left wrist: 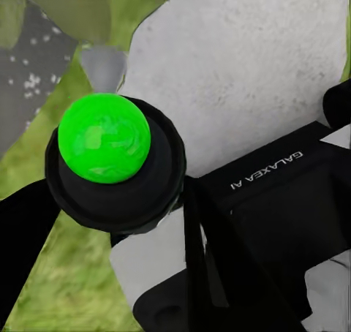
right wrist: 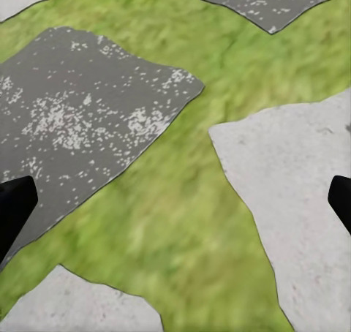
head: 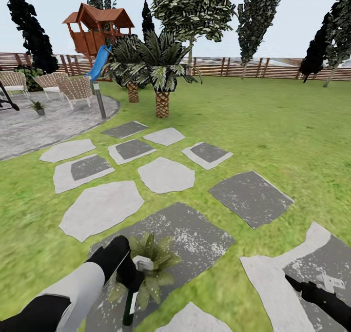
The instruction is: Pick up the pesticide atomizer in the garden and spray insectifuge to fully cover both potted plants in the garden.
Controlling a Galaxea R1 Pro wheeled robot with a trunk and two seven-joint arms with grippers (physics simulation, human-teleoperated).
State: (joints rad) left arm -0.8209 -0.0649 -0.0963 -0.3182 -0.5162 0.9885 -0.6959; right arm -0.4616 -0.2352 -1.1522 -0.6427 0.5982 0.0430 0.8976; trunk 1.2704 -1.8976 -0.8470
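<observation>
Grey slabs [head: 165, 174] surround plant [head: 155, 261]; palms [head: 161, 73] beyond.

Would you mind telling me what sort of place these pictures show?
Most likely a fenced back garden: a green lawn with grey stepping slabs, a brown slatted fence, and a wooden playhouse with a blue slide.

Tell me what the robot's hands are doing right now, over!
Left gripper shut on the pesticide atomizer, right beside a potted plant. Right gripper open, empty, over grass and slabs. Second potted plant far off on the patio. Nothing blocking.
</observation>
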